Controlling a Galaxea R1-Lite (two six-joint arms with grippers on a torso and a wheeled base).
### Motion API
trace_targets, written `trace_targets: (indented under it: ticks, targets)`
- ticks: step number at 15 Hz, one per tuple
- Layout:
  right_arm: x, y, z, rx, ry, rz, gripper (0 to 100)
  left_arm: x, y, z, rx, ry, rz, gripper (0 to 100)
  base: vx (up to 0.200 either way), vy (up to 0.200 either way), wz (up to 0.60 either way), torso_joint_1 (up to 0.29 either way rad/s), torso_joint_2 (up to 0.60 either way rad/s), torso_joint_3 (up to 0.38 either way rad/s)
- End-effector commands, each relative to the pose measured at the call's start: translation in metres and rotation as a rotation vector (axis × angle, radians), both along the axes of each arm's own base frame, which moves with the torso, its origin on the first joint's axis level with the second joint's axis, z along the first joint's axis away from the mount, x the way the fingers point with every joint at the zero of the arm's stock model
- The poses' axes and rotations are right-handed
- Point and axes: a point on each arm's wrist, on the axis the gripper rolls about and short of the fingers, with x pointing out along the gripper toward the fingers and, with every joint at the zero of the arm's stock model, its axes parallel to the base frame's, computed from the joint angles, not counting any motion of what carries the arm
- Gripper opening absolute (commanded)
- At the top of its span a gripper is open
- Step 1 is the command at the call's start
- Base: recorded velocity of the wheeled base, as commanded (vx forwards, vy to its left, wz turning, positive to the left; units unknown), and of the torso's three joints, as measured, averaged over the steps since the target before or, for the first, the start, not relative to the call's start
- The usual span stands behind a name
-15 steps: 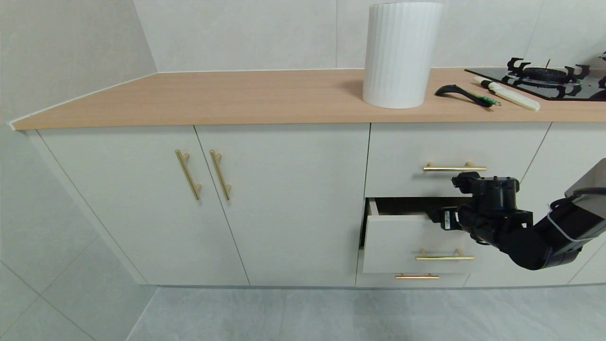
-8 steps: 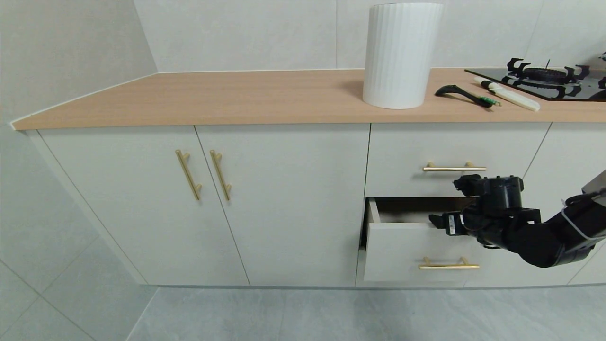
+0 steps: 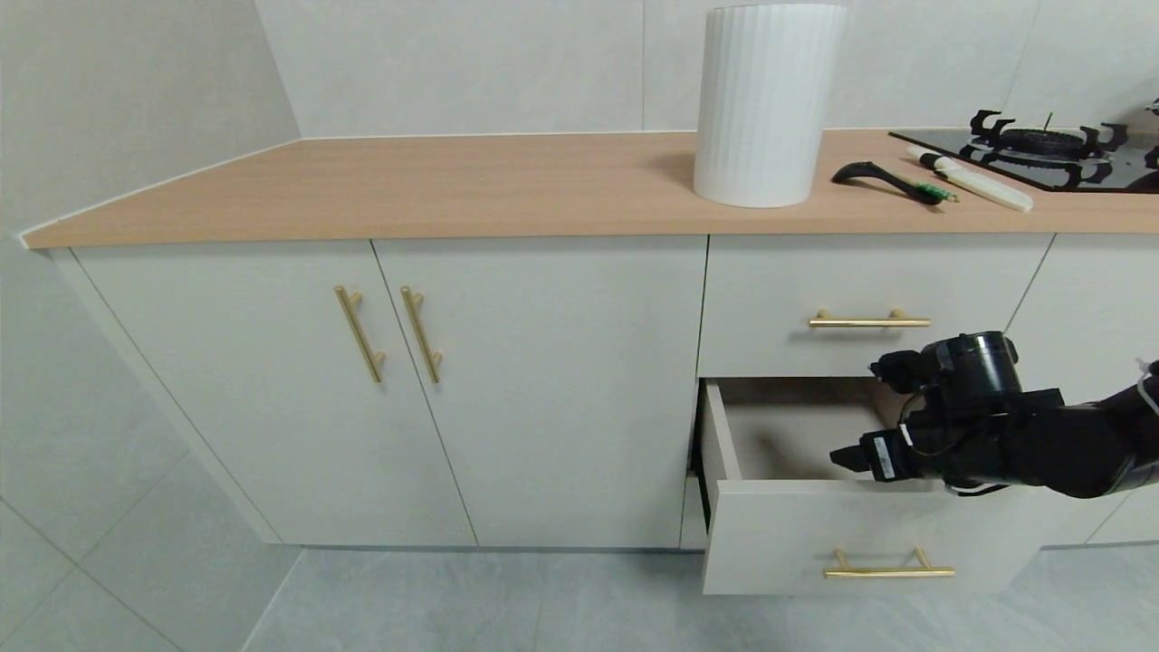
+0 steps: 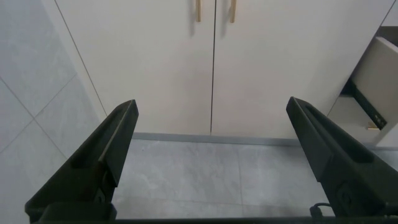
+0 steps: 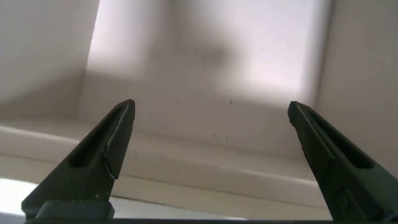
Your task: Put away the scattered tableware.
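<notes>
**Head and wrist views.** Your right gripper (image 3: 842,455) sits at lower right of the frame, at the top edge of the front panel of the open drawer (image 3: 779,534), with its tip over the drawer's pale inside. You cannot tell whether it touches the panel. In the right wrist view its fingers (image 5: 99,155) are spread wide and hold nothing, with the drawer floor beyond them. Your left gripper (image 4: 211,104) hangs above the grey floor before the cabinet doors (image 4: 214,62), its fingers likewise wide apart and holding nothing. The tableware lies on the wooden countertop (image 3: 407,190) at upper right. A black ladle (image 3: 886,180) lies just beside a white ribbed cylinder (image 3: 765,104). A white utensil (image 3: 973,182) lies between the ladle and the gas hob (image 3: 1041,149).
</notes>
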Motion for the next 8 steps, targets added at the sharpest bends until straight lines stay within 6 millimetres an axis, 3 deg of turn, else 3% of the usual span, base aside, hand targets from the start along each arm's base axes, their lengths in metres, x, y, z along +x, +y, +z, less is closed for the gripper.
trace_targets:
  ticks: [1,8]
  targets:
    - [-0.008,-0.001,0.015,-0.010,-0.015,0.016,100,0.000,0.000,0.000,-0.002,0.000,0.001,100,0.000,0.000,0.00,0.000,0.00,0.000]
    - [-0.041,0.013,0.039,-0.065,0.211,0.106,100,0.000,0.000,0.000,-0.002,0.000,0.001,100,0.000,0.000,0.00,0.000,0.00,0.000]
